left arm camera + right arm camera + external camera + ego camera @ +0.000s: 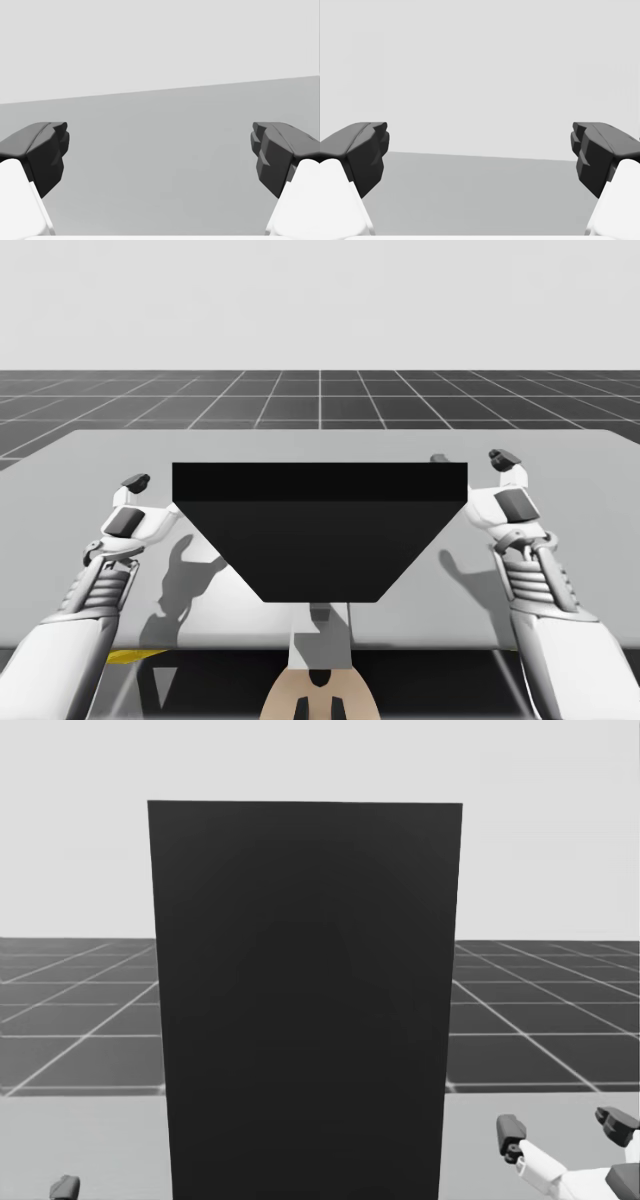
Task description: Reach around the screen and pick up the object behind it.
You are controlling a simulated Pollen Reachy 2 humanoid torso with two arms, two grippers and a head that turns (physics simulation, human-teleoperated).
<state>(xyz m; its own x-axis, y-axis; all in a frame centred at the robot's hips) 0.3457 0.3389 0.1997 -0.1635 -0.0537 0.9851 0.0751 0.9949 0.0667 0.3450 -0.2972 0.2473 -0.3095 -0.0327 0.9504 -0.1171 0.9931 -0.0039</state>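
A tall black screen stands upright in the middle of the grey table, and whatever lies behind it is hidden. In the head view the screen blocks the middle of the scene. My left gripper hovers at the screen's left end, open. My right gripper is at the screen's right end, also open. In the left wrist view my left gripper has bare table between its fingers. In the right wrist view my right gripper likewise holds nothing. The right gripper shows low beside the screen in the head view.
The table stretches past both ends of the screen to its far edge. Beyond it lies a dark gridded floor. A yellow strip marks the near left table edge.
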